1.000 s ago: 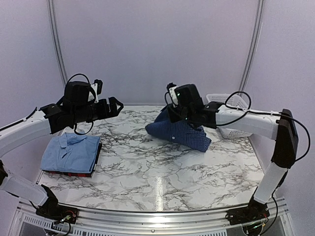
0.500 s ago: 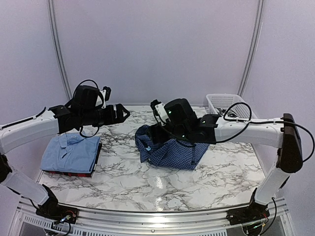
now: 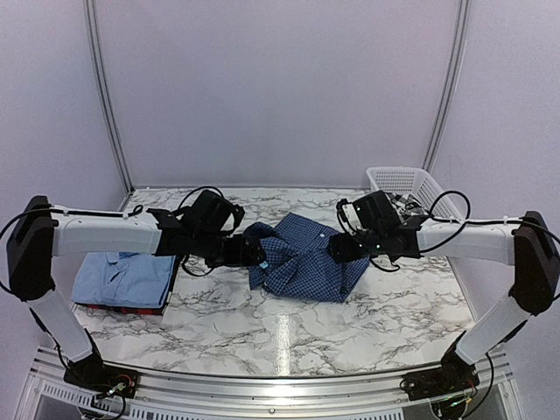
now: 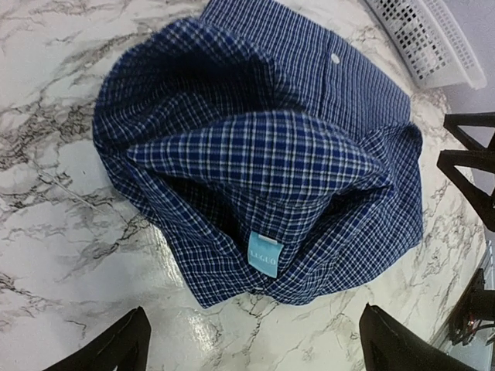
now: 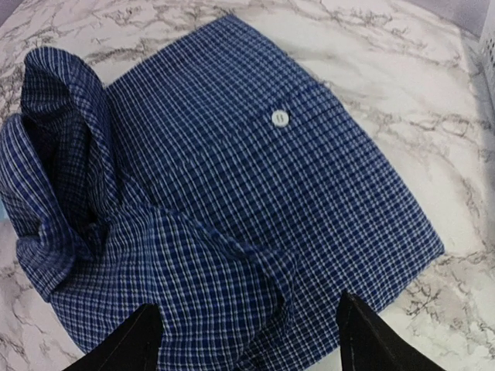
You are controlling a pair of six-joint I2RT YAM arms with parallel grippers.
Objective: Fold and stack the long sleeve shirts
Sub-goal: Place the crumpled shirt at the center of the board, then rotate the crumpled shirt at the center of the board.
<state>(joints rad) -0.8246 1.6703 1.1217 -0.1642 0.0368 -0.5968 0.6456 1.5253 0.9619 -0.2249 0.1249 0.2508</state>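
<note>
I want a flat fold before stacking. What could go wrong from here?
The navy shirt is bunched and standing up at its collar end, so the open left gripper may pinch several layers and leave a lump. The open right gripper holds nothing. A one-sided pull could drag the shirt over the glossy table rather than fold it.

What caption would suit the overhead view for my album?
Left gripper and right gripper, both open, flank a crumpled navy shirt on the marble table.
</note>
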